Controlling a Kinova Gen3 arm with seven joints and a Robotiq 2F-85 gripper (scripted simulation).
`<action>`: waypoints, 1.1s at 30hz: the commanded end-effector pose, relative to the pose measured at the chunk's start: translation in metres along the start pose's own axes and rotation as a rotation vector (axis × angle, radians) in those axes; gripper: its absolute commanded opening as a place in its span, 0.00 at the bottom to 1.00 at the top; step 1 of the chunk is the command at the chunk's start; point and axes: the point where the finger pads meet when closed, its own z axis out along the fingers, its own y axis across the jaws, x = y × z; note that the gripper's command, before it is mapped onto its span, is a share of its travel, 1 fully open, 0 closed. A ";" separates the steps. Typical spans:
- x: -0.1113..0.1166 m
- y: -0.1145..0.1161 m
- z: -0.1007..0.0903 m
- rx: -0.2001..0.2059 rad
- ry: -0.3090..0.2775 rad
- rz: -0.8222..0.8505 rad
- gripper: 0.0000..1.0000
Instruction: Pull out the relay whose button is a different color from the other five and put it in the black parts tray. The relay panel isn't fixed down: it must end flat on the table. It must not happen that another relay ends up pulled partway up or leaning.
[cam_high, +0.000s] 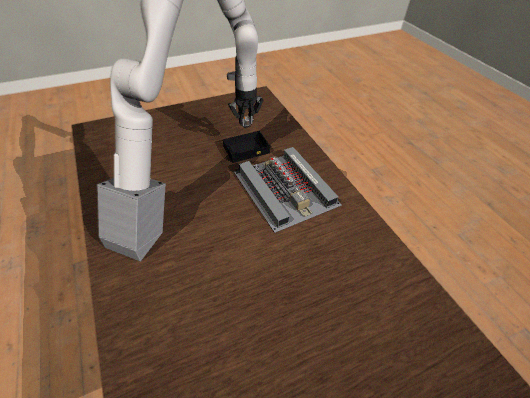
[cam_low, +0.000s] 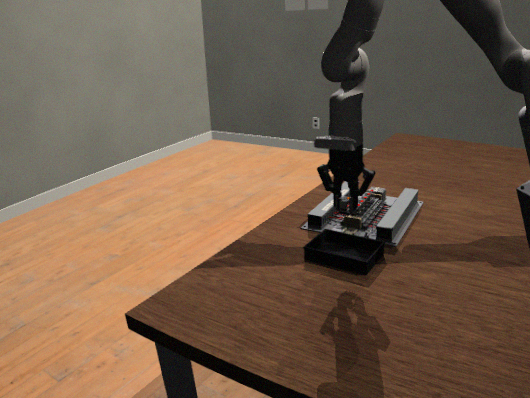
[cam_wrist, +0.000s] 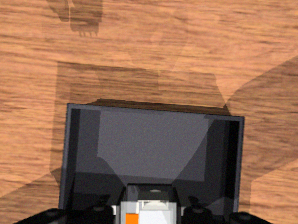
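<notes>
My gripper (cam_high: 245, 122) (cam_low: 345, 207) (cam_wrist: 149, 203) is shut on a relay (cam_wrist: 159, 217) with a clear housing and an orange button. The gripper is above the black parts tray (cam_high: 245, 155) (cam_low: 334, 260) (cam_wrist: 155, 112). In the wrist view the relay overlaps the lower part of the tray, and no object shows in the visible part of its inside. The relay panel (cam_high: 262, 192) (cam_low: 400, 215) looks flat on the table beside the tray. Its remaining relays are too small to tell apart, and in the exterior view the fingers partly hide them.
Two long grey ducts stand along the panel's sides, with a pale label strip (cam_high: 304, 169) on one. A tan block (cam_high: 301, 202) stands at one end of the relay row. The tray is close to the panel's other end. The arm's base (cam_high: 131, 215) stands across the table.
</notes>
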 end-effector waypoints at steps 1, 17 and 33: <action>0.000 0.001 0.000 -0.001 0.001 0.000 0.00; 0.000 0.001 0.009 -0.001 0.001 0.000 0.00; 0.000 0.001 0.036 -0.001 0.001 0.000 0.00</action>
